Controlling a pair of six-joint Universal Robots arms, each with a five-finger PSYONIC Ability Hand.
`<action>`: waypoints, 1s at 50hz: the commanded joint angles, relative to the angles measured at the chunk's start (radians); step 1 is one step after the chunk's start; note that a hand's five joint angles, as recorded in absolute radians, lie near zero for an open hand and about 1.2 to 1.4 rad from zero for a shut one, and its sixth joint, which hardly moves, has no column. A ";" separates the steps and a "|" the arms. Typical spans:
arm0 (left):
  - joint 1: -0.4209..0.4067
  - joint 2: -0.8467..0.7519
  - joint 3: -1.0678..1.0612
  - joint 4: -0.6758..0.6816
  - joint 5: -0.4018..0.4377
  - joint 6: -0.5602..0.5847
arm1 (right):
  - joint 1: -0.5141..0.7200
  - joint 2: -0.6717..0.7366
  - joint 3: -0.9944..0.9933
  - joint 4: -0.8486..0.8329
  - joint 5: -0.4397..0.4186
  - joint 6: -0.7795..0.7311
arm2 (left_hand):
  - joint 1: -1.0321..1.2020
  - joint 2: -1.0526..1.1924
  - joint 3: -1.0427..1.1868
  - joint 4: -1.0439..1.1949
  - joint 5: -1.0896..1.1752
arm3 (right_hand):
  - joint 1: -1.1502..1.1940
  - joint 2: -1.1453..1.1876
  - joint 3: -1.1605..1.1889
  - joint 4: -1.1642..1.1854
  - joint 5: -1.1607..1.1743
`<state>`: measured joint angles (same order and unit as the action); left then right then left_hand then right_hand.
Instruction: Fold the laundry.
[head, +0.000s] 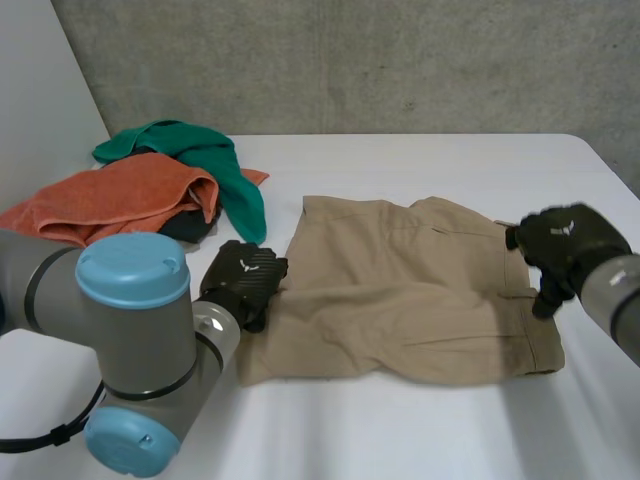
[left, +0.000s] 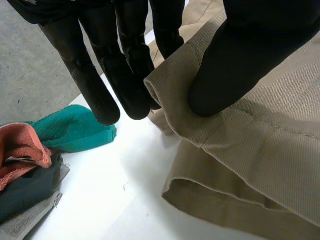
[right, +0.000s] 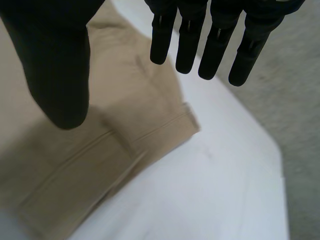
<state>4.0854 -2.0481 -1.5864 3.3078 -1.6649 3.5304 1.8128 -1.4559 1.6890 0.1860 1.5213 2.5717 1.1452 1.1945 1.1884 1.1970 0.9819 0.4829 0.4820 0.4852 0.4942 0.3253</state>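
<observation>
A pair of khaki shorts (head: 400, 290) lies spread and slightly rumpled in the middle of a white table (head: 400, 430), waistband towards the robot's right. The left hand (head: 243, 283) is at the shorts' left edge. Seen from its wrist, its straight fingers (left: 95, 85) and thumb (left: 235, 70) pinch a raised fold of the hemmed leg opening between them. The right hand (head: 560, 245) hangs over the waistband side with its fingers (right: 215, 45) straight, the thumb (right: 55, 65) spread well apart from them, and nothing in its grasp. Behind the left arm an orange towel (head: 110, 195) and a green cloth (head: 200, 150) lie heaped together, close to the shorts. The shorts look like a sturdy woven twill: light and limp enough to drape and sag, yet with thick stitched hems and a stiffer waistband that should not slip from a pinch. The best holds are probably those reinforced edges, a leg hem on one side and a waistband corner on the other. That way both layers lift together and the cloth does not bunch in the middle.
</observation>
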 joint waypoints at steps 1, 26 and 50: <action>0.000 -0.047 0.049 -0.005 -0.001 -0.001 | -0.041 -0.046 0.156 0.012 -0.108 0.002 | 0.251 0.202 0.208 0.199 0.240 | 0.125 0.126 0.122 0.113 0.108; -0.066 0.264 -0.184 -0.077 -0.006 -0.025 | -0.050 0.203 0.202 -0.309 -0.144 -0.010 | -0.453 -0.502 -0.496 -0.505 -0.464 | 0.913 0.914 0.911 0.901 0.896; -0.053 0.095 -0.101 0.000 -0.050 -0.013 | -0.053 0.131 0.202 -0.292 -0.133 -0.016 | 0.251 0.202 0.208 0.199 0.240 | 0.913 0.914 0.911 0.902 0.896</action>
<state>4.0194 -2.0404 -1.6921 3.3018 -1.6947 3.5174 1.7581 -1.2744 1.8974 -0.1169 1.3802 2.5603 1.1321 1.1749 1.1691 1.1754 0.9700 1.1147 1.1780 1.1867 1.1965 0.9935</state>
